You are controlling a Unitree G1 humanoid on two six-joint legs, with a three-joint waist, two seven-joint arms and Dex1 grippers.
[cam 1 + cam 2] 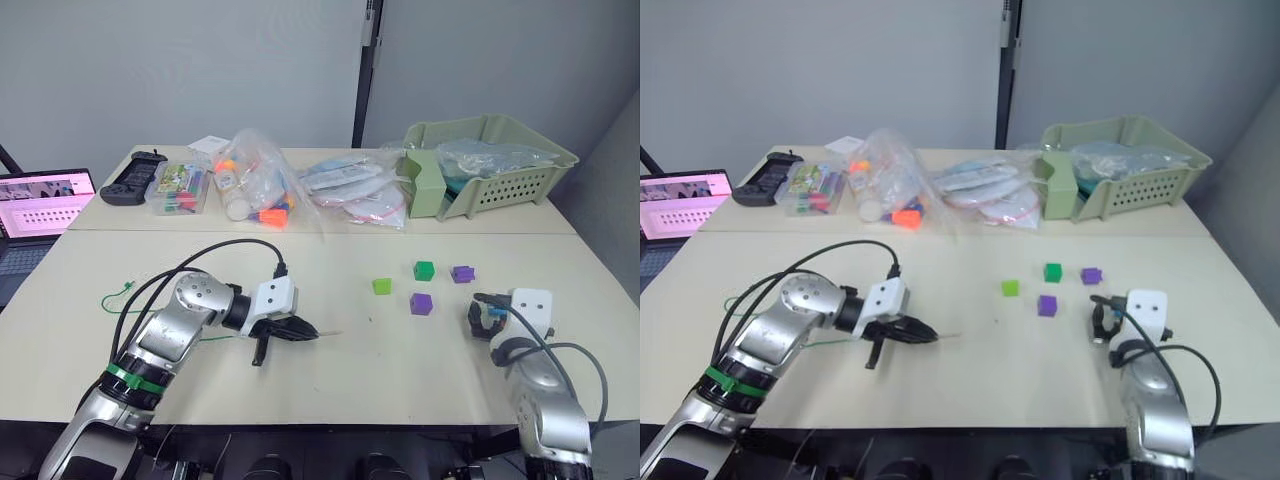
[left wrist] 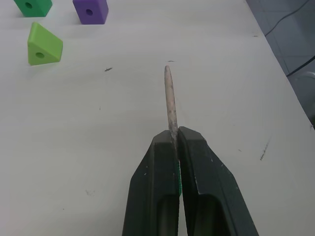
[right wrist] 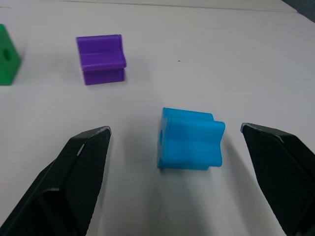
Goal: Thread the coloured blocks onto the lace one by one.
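My left gripper (image 1: pixel 297 332) is shut on the lace's stiff pale tip (image 2: pixel 170 101), which sticks out past the fingertips toward the blocks. The thin green lace (image 1: pixel 120 293) trails away to the left on the table. A light green block (image 1: pixel 382 286), a dark green block (image 1: pixel 424 270) and two purple blocks (image 1: pixel 421 303) (image 1: pixel 462 273) lie at centre right. My right gripper (image 3: pixel 174 129) is open low over the table, one finger on each side of the bright blue block (image 3: pixel 191 139), without touching it.
Clear bags of toys (image 1: pixel 258 185) and packets (image 1: pixel 355 190) lie along the back. A pale green basket (image 1: pixel 520 175) stands back right. At the left are a small clear box (image 1: pixel 178 188), a black controller (image 1: pixel 135 178) and a laptop (image 1: pixel 40 205).
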